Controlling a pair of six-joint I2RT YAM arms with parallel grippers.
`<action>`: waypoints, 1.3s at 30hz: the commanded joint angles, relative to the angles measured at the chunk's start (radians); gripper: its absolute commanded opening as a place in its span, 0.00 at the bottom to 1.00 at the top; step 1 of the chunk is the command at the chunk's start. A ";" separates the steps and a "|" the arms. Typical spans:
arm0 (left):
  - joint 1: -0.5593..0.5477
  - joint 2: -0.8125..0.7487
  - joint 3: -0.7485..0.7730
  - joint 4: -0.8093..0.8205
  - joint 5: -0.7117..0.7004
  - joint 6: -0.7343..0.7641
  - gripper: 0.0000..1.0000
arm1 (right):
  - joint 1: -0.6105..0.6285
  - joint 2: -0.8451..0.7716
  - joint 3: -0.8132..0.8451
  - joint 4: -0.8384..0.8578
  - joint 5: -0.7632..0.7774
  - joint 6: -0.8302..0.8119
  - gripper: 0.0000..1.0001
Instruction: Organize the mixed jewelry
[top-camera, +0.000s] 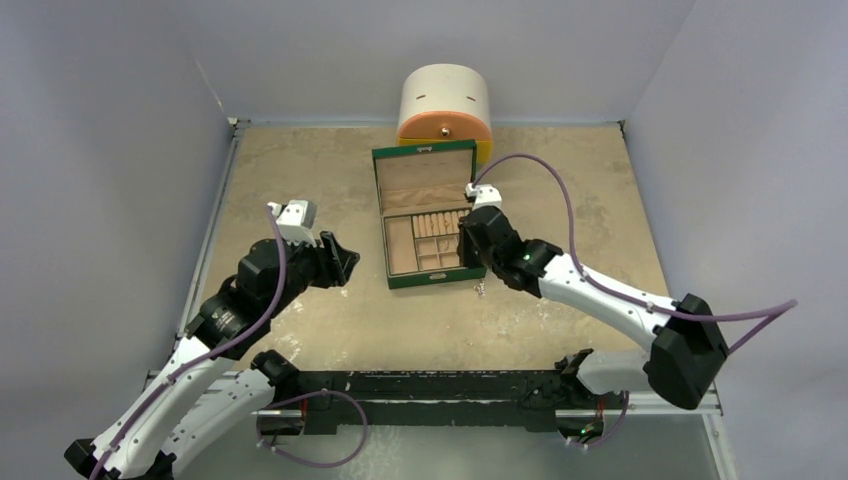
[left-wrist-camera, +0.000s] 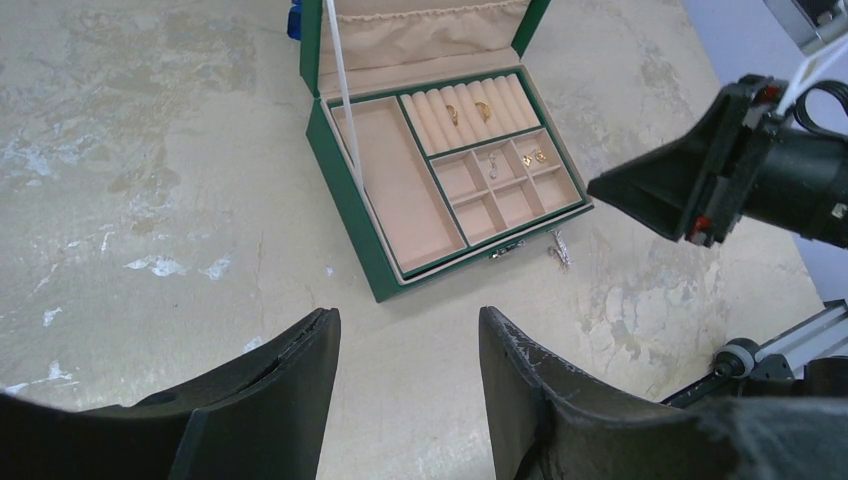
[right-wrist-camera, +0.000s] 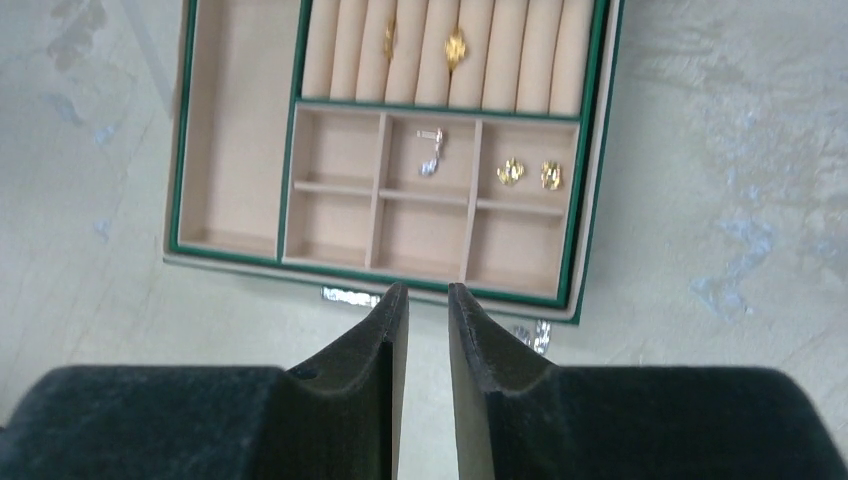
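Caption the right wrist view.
Right gripper, slightly open, facing the green box: two gold rings on the rolls, a silvery piece and two gold pieces in compartments.

Probably a robotics lab: plain grey walls enclose the table

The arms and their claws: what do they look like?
The left arm and right arm have white links and black joints, each trailed by a purple cable. The left claw and right claw are black, with two tapered fingers.

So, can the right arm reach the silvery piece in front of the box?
Probably yes: the silvery piece lies uncovered in front of the green box, close to the right gripper.
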 joint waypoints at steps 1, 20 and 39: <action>0.007 0.005 0.026 0.022 -0.003 0.011 0.53 | 0.050 -0.085 -0.073 -0.057 -0.018 0.046 0.24; 0.010 0.007 0.026 0.025 0.004 0.012 0.53 | 0.247 -0.170 -0.366 -0.058 -0.100 0.249 0.26; 0.010 0.005 0.026 0.025 0.005 0.012 0.53 | 0.367 -0.127 -0.398 -0.070 -0.039 0.317 0.28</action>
